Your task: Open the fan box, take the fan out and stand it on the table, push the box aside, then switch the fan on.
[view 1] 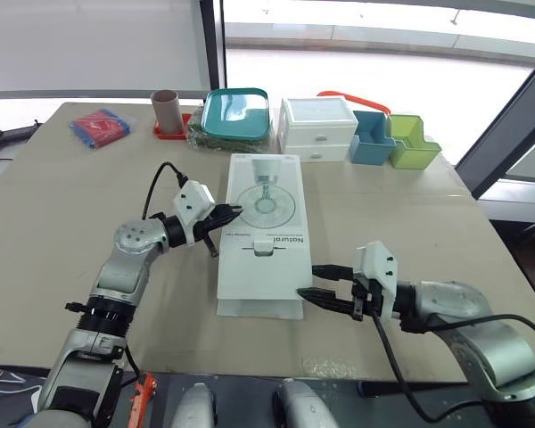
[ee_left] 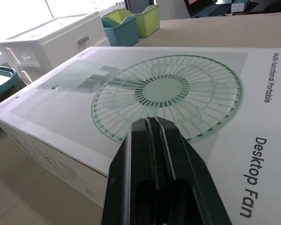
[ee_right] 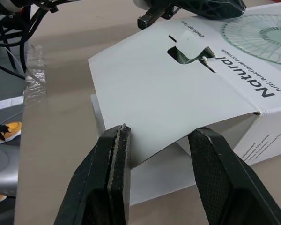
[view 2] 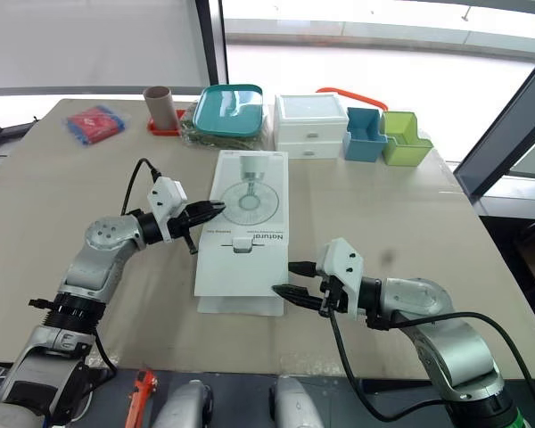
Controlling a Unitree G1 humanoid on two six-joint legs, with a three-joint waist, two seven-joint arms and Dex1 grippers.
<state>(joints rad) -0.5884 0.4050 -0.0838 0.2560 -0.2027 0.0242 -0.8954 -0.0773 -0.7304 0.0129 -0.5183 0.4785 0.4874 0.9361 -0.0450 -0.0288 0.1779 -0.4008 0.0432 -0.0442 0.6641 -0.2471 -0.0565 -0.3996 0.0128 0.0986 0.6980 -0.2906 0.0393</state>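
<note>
The white fan box [view 1: 264, 227] lies flat mid-table, with a fan picture on its lid and its near flap [ee_right: 178, 93] lifted a little. My left gripper [view 1: 234, 212] is shut, its tips resting on the box's left edge beside the fan picture [ee_left: 173, 91]. My right gripper [view 1: 307, 281] is open at the box's near right corner. In the right wrist view its fingers [ee_right: 114, 159] straddle the lifted flap's edge.
Along the far edge stand a brown tube [view 1: 166, 109], a teal lidded container [view 1: 236, 112], a white drawer unit [view 1: 317, 128], a blue bin [view 1: 372, 138] and a green bin [view 1: 411, 141]. A red-blue packet [view 1: 100, 126] lies far left.
</note>
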